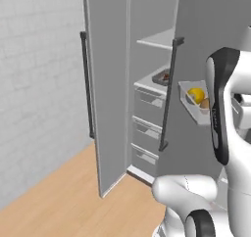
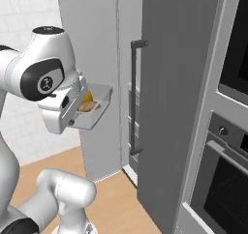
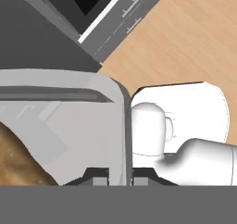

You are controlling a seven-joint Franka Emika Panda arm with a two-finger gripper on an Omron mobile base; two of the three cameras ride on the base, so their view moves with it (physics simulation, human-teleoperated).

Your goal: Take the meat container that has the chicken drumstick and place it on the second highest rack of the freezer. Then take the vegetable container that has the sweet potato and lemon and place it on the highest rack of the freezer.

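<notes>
Vegetable container (image 1: 194, 100), pale grey tray, is hanging in the air in front of the freezer (image 1: 147, 84), held level beside the arm's upper link. It is carrying the lemon (image 1: 196, 94) at the back and the sweet potato (image 1: 205, 104) touching it on the near side; in the right base view the lemon (image 2: 87, 96) is sitting behind the tan tuber (image 2: 88, 107), both half hidden by the wrist.

Claw (image 3: 121, 179) is pinching the tray's rim: in the hand view the thin wall (image 3: 125, 135) is running straight down between the two dark finger tips, jaws nearly together on it. Brown texture of the sweet potato (image 3: 18, 160) is showing at the lower left of that view.

Freezer is standing open, its left door (image 1: 105, 89) swung outward with a long dark bar handle (image 1: 87, 84). A second dark handle (image 1: 167, 94) is showing on the grey panel to the right. Inside, the highest rack (image 1: 159, 39) is lying bare, well above the held tray. The shelf below it is bearing the meat container (image 1: 162, 77), with a reddish-brown bit of the chicken drumstick (image 1: 166, 76) just visible. Three pale drawers (image 1: 147, 128) are stacked beneath.

Wood floor (image 1: 63, 197) is spreading below; a wall oven (image 2: 227, 146) is standing to the right of the freezer.
</notes>
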